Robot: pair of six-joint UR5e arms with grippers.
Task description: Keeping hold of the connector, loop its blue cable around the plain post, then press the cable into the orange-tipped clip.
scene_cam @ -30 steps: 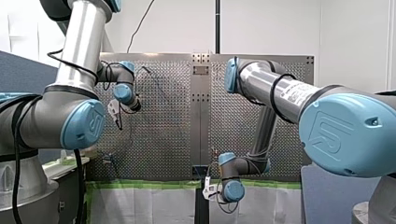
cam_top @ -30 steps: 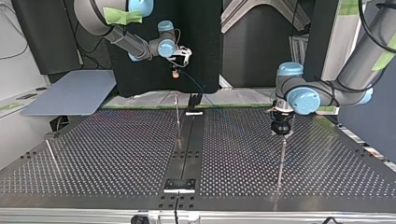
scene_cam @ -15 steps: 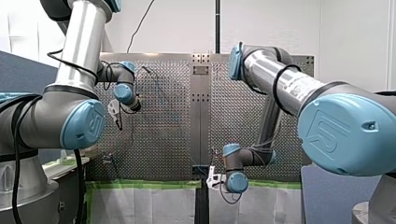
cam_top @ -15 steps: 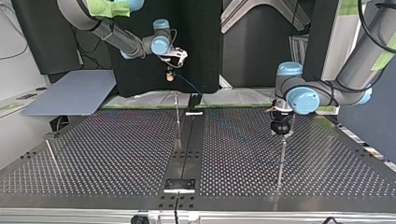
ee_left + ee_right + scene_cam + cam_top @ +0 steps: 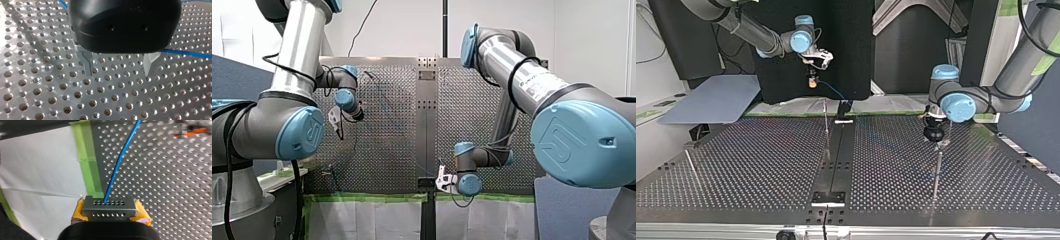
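My right gripper is shut on the grey connector, which sits between its yellow pads. The blue cable runs ahead from the connector over the perforated table. In the top view my right gripper hangs high at the back left, and the cable slopes down to a black block. A thin post stands beside that block. An orange-tipped piece shows blurred far ahead of the connector. My left gripper is open and empty just above the plate, with the cable behind its fingers.
Another thin post stands right under my left gripper in the top view, and a third near the table's left edge. Green tape and white sheeting border the table. A dark central strip runs down it.
My right gripper has carried the connector up and toward the top view's left, drawing the cable out. My left gripper has barely moved.
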